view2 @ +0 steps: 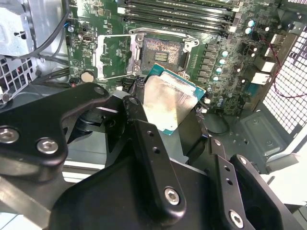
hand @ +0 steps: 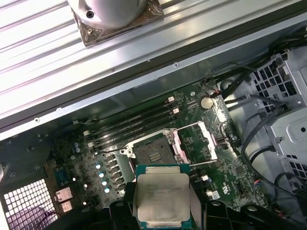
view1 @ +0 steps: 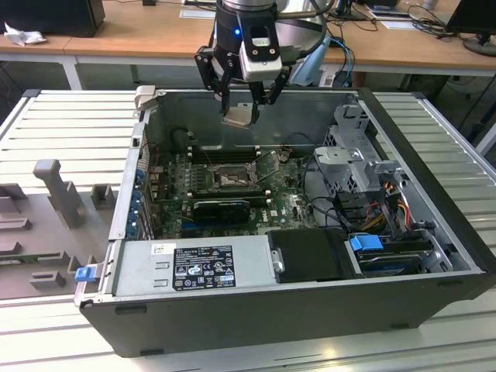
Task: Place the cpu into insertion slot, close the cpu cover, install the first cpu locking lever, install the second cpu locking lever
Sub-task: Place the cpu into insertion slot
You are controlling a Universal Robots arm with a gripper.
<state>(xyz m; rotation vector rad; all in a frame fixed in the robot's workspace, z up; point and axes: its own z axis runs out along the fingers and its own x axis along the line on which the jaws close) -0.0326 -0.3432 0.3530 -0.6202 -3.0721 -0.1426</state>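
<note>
The exterior view stands off the arm, raised and well back, looking down at a slant into the open computer case (view1: 271,318) on the slatted worktop (view1: 62,124); the gripper (view1: 246,108) hangs in the upper middle of its frame. Both wrist views sit close behind the jaws and look steeply down past them onto the motherboard (hand: 230,163). Both take in the cpu (hand: 162,196) and the insertion slot (hand: 152,154), which the exterior view shares from much farther off
</note>
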